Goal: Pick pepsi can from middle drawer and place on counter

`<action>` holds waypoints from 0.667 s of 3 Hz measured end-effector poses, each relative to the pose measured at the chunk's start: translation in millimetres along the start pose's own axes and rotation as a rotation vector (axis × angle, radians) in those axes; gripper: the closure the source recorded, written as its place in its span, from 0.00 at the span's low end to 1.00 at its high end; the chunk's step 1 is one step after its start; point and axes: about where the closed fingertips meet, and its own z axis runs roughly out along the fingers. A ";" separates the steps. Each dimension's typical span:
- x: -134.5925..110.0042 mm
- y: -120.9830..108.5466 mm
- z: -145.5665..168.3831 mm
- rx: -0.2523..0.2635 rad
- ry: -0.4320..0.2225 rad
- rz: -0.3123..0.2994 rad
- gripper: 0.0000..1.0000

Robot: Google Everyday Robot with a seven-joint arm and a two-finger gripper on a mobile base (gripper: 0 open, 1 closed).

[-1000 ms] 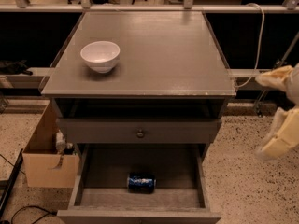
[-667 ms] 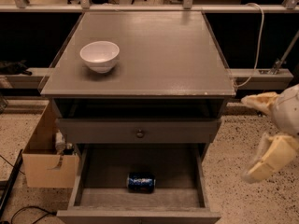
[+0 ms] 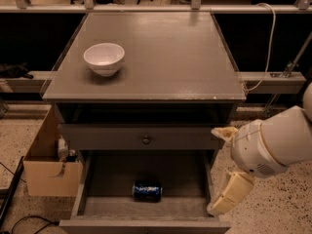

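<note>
One change: the gripper point(image 3: 217, 171) has swung in from the right edge and now hangs beside the right wall of the middle drawer point(image 3: 146, 172), fingers spread wide, nothing held. The pepsi can point(image 3: 147, 191) hasn't moved: it's on its side on the drawer floor, near the front, well left of the gripper. A white bowl point(image 3: 104, 57) sits on the counter point(image 3: 165, 57), left side. Looks like approach phase, grasp not started, and it likely needs to come left and down.
</note>
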 end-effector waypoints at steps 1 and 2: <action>0.0 0.0 0.0 0.000 0.000 0.000 0.00; -0.5 11.1 9.4 -0.004 -0.045 0.002 0.00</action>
